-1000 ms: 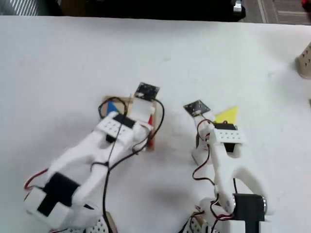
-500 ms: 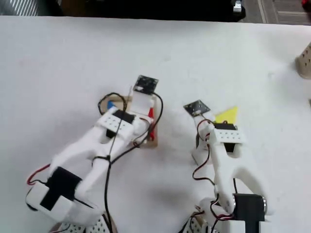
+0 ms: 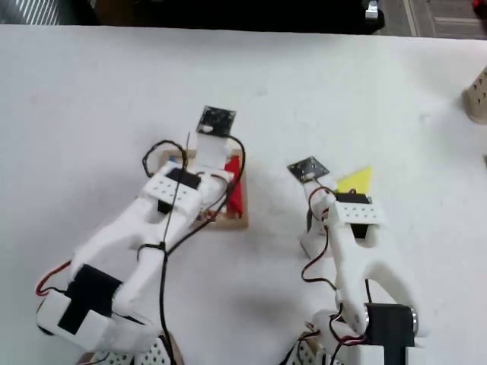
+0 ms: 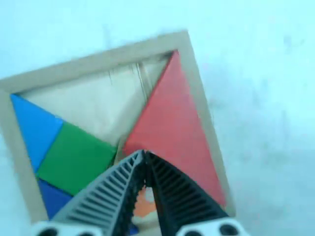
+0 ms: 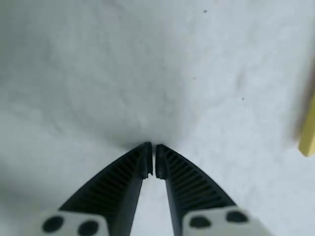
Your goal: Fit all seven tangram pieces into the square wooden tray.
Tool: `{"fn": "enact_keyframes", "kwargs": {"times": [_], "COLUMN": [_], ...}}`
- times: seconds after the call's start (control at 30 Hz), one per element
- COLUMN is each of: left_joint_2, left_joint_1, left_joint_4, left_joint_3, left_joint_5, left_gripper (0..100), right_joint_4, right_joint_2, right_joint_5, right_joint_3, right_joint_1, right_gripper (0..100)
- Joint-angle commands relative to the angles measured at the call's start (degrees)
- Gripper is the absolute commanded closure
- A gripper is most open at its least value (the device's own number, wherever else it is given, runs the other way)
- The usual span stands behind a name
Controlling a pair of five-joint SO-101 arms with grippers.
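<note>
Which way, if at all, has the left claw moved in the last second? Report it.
Yes. In the high view the left claw shifted up and left, away from the unmoved yellow piece.

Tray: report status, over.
Left claw shut, over the tray. Right claw shut, over bare table. Red triangle seated; yellow piece outside. No obstruction seen.

Lettering, labels, brands, numbers, signs: none legible, whether on the square wooden tray (image 4: 198,98) or the white table (image 3: 91,91).
</note>
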Motion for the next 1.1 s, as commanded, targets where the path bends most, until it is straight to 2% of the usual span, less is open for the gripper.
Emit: {"fn": "enact_keyframes", "kwargs": {"times": [0.0,0.37,0.6,0.7,0.87,1.0,1.07], "left_joint_2": [-2.8,-3.6,-15.3,-21.6,-24.9,-19.8,-15.4], "left_joint_1": [-0.1,-0.4,-1.0,-6.7,-19.4,-21.9,-22.2], "left_joint_4": [-7.1,-5.9,-2.5,-3.3,-10.9,-14.3,-14.5], "left_joint_3": [1.1,1.9,6.9,9.4,12.3,11.3,8.5], "left_joint_5": [5.9,6.4,6.2,6.4,9.1,15.3,15.3], "left_gripper": [98,98,98,98,98,98,98], "right_joint_4": [0.4,0.4,0.4,0.4,0.4,0.0,0.0], "right_joint_2": [-0.1,-0.2,-0.2,-0.2,-0.4,-1.6,-3.2], "right_joint_5": [0.7,0.7,0.7,0.7,0.7,-0.2,-4.2], "right_joint_3": [-1.9,-1.9,-1.9,-1.9,-1.8,-4.3,-7.8], "right_joint_1": [-0.3,-0.3,-0.2,-0.2,-0.9,-4.0,-5.1], "right_gripper": [98.1,98.1,98.1,98.1,98.1,98.1,98.1]}}
